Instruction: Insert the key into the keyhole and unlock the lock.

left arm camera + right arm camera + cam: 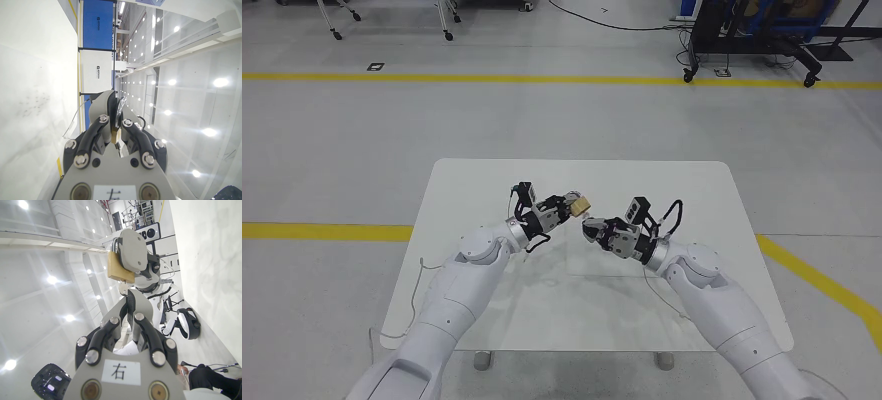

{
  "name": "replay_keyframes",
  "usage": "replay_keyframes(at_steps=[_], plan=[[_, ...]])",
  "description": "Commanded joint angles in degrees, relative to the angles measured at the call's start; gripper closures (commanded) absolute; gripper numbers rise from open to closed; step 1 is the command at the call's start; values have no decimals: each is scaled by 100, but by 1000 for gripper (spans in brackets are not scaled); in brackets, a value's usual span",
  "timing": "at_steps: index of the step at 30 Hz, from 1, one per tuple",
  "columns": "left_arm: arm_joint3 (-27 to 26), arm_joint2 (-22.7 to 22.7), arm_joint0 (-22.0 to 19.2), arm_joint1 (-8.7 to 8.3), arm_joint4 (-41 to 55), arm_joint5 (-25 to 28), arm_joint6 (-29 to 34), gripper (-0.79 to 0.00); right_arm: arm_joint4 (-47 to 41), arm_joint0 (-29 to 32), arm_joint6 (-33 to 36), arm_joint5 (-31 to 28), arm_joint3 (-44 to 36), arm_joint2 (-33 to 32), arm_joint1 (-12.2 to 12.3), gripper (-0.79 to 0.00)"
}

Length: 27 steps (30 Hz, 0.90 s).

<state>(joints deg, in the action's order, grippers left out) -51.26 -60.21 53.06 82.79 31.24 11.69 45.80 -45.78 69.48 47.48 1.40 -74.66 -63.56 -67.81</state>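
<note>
A brass padlock [582, 206] with a silver shackle is held above the middle of the white table [492, 200], and my left gripper [567, 208] is shut on it. In the left wrist view the shackle sits between the fingers, with the lock body sticking out of the left gripper [118, 102]. My right gripper [128, 294] is shut on a small silver key [123, 290]. The key's blade meets the underside of the padlock [118, 268]. In the top view the right gripper [594, 231] is just right of the lock.
Both arms meet over the table's centre, with bare table surface [692, 200] all around them. Wheeled stands [447, 20] and a dark equipment frame [762, 40] are on the floor far behind the table.
</note>
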Motion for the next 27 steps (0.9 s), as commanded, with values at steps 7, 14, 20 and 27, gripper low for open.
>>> replay_keyframes(at_steps=[7,14,20,27], plan=[[49,-14,-28,1,-33,-24,11,0,-54,2,108,-104,38,-40,-19,-175],[66,-11,-34,6,-58,-14,29,0,-39,-23,86,-74,129,-21,-42,-114],[81,-12,-42,11,-57,-5,57,0,-107,-94,44,-15,242,67,-90,-86],[103,-10,-59,15,-62,12,131,0,-347,-160,34,49,395,100,-146,0]])
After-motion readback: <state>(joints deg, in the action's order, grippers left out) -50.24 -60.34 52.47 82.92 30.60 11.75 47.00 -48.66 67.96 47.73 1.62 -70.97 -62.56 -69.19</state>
